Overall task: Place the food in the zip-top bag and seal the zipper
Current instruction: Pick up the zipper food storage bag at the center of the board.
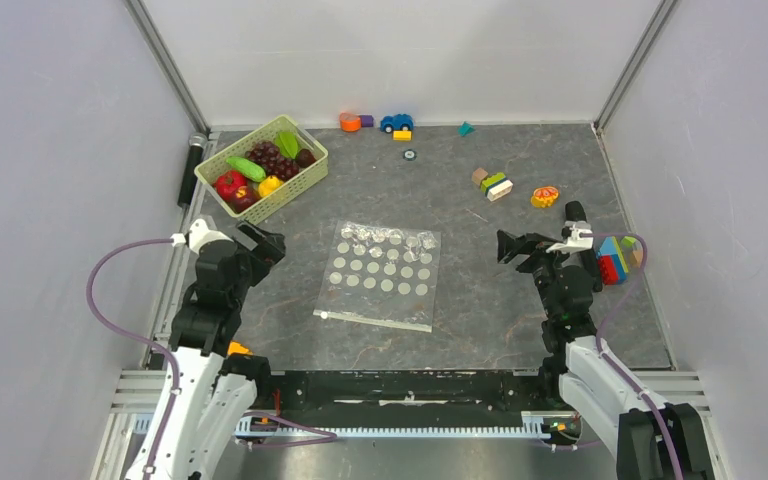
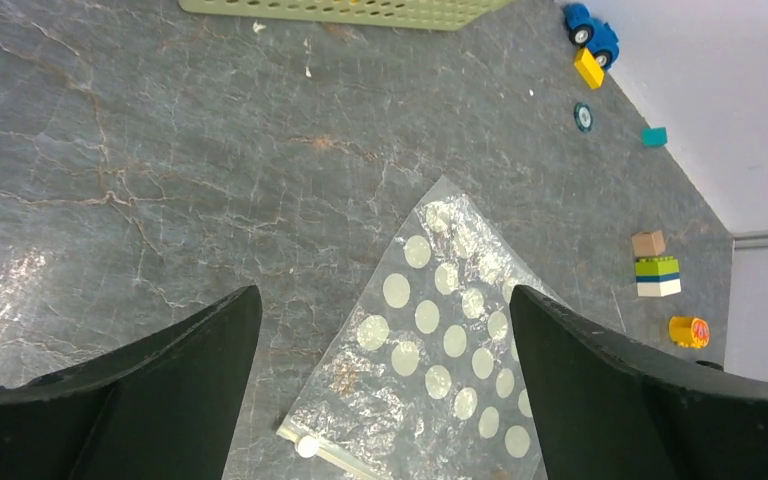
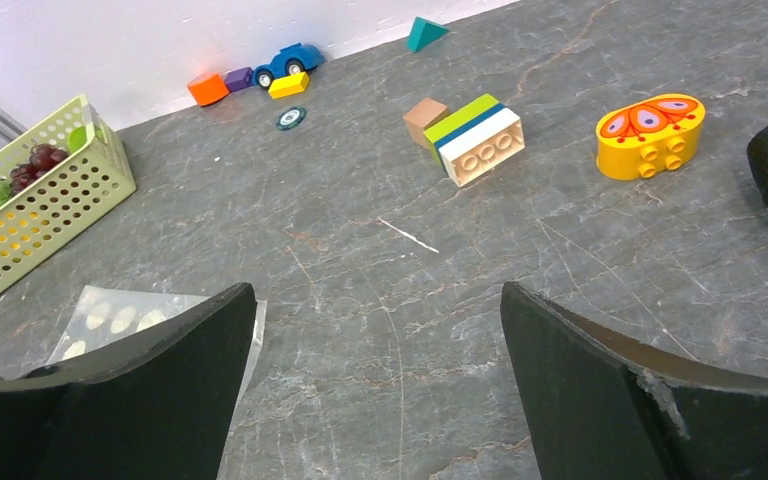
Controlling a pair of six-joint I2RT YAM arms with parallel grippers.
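The dotted clear zip-top bag (image 1: 383,273) lies flat mid-table, its zipper (image 1: 375,321) along the near edge with the white slider tab (image 1: 324,315) at the left end. It also shows in the left wrist view (image 2: 440,345), slider (image 2: 307,446). The food (image 1: 260,170) sits in the pale green basket (image 1: 300,180) at the back left: purple grapes, green cucumber, leaf, red, yellow and brown pieces. My left gripper (image 1: 266,241) is open and empty, left of the bag. My right gripper (image 1: 510,246) is open and empty, right of the bag (image 3: 110,318).
Toy blocks lie at the back and right: an orange block (image 1: 349,122), a blue car (image 1: 396,122), a green-white block stack (image 1: 496,185), a yellow block (image 1: 545,197), a coloured block pile (image 1: 615,259) beside the right arm. Walls enclose the table.
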